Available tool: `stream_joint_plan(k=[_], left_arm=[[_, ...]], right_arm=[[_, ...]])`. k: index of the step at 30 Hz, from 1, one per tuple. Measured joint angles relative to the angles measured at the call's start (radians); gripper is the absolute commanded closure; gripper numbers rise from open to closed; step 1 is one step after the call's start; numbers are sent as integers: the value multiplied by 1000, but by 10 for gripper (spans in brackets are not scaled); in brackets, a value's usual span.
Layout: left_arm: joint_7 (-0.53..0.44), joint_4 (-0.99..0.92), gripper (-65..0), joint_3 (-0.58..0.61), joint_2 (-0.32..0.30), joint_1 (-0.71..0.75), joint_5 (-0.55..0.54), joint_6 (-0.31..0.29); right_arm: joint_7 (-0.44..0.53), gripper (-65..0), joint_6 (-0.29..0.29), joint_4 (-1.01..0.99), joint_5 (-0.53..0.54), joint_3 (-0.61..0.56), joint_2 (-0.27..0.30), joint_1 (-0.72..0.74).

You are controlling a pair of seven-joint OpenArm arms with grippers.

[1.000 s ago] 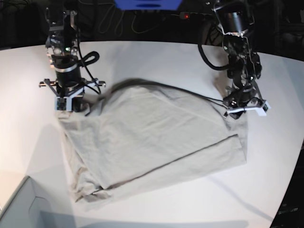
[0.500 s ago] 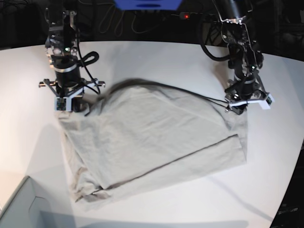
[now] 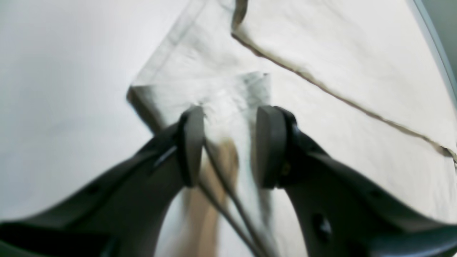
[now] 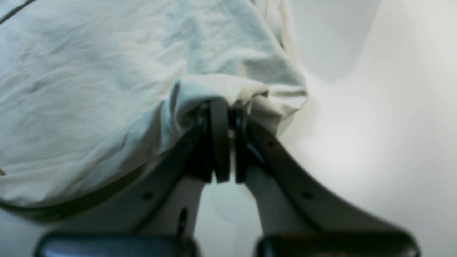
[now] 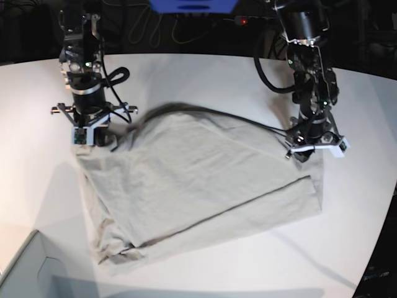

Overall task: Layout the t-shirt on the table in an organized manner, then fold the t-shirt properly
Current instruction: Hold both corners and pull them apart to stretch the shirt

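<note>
The light grey-beige t-shirt (image 5: 198, 180) lies spread and creased on the white table (image 5: 205, 81), with one layer folded over along a diagonal edge. My right gripper (image 5: 87, 139) stands at the shirt's far left corner and is shut on a bunched fold of the t-shirt (image 4: 89, 89); its jaws (image 4: 227, 107) pinch the cloth. My left gripper (image 5: 308, 152) is at the shirt's far right corner. In the left wrist view the left gripper (image 3: 230, 142) has its jaws apart, with the t-shirt (image 3: 339, 53) corner blurred between and below them.
A pale box corner (image 5: 25, 273) sits at the front left. A dark shadow (image 5: 217, 115) runs along the shirt's far edge toward the left gripper. The table's edge (image 5: 384, 217) lies close on the right. Bare table shows in both wrist views (image 3: 53, 71) (image 4: 375, 125).
My left gripper rose slightly, then moved down and a little left onto the shirt's far right corner. The right gripper and the shirt have stayed put.
</note>
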Motion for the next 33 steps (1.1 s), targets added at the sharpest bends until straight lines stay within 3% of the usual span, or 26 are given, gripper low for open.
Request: stream_joint_plan(k=[30, 33], left_arm=[[0, -30, -239, -8, 0, -5, 1, -2], [-1, -30, -239, -61, 10, -6, 0, -3]], right_arm=[[0, 0, 0, 0, 0, 0, 0, 0], [0, 0, 0, 0, 0, 0, 0, 0]])
